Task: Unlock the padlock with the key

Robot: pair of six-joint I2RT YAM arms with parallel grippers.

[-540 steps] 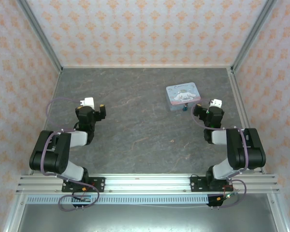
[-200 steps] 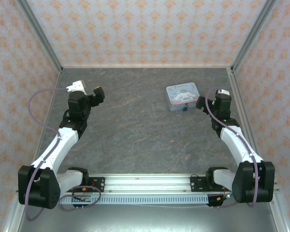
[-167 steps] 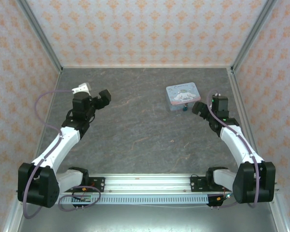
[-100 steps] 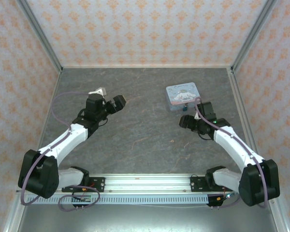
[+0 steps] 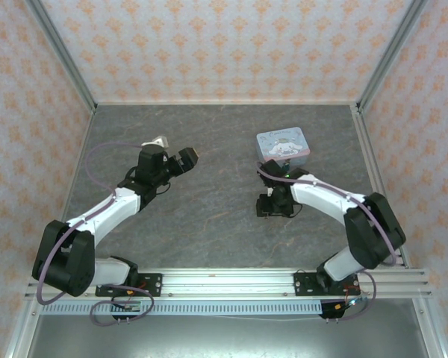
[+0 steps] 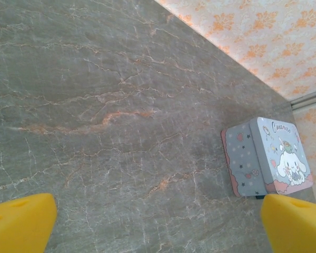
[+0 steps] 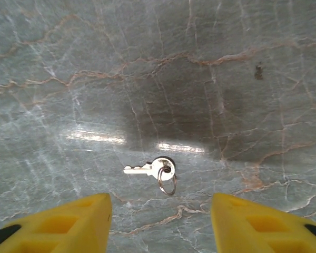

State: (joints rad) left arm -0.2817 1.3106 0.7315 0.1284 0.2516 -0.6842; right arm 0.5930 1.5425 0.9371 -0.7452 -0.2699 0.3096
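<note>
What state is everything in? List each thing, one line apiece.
tin: lid shut, flat on the table.
padlock: beside the tin, too small to tell if locked.
key: flat on the table, on its ring, not held.
left gripper: open, empty.
right gripper: open above the key, empty.
</note>
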